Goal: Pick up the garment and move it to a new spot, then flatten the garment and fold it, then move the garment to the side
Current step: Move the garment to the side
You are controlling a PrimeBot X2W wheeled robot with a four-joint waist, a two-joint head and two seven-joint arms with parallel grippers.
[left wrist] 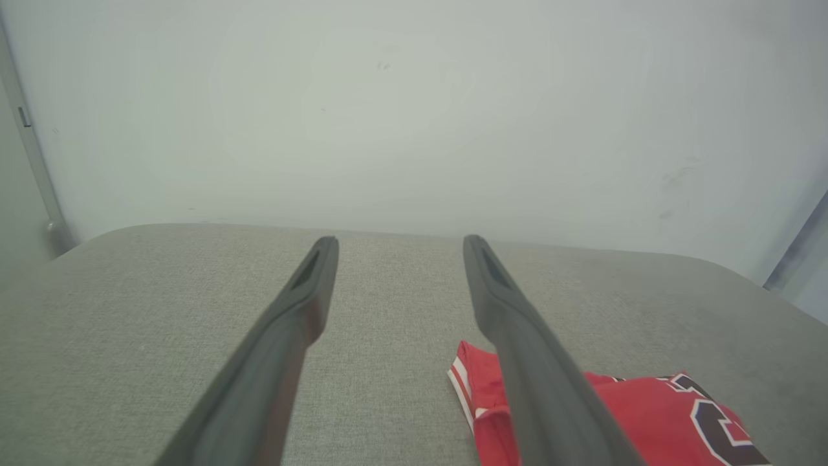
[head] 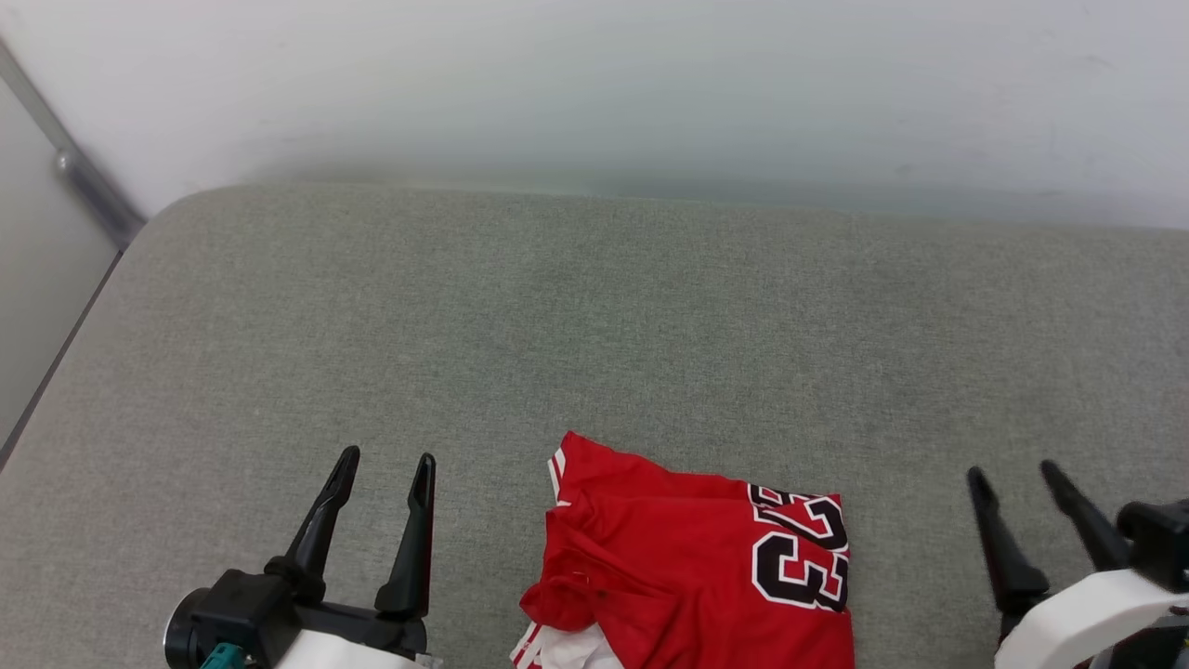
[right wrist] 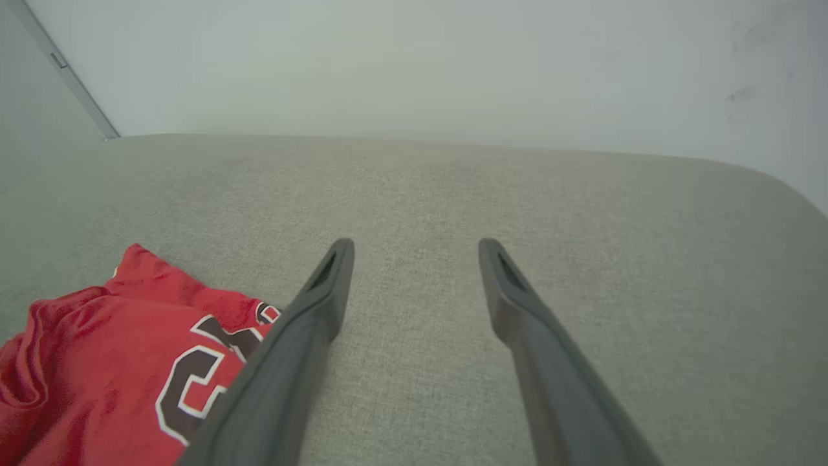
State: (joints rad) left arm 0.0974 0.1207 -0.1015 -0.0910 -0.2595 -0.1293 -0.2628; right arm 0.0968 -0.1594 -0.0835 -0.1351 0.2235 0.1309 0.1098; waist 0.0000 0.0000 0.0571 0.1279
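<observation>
Though seemingly folded — garment [head: 687,567] between open grippers [head: 320,522]

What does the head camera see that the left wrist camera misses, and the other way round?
Head view's extras: the right gripper, open, to the right of the jersey, and the jersey's whole number 23.

Left wrist view's extras: the cushion out to its rounded far right corner, and much more of the wall.

Shared: the open left gripper, the red jersey lying untouched on the grey cushion, and the rail at the far left.
</observation>
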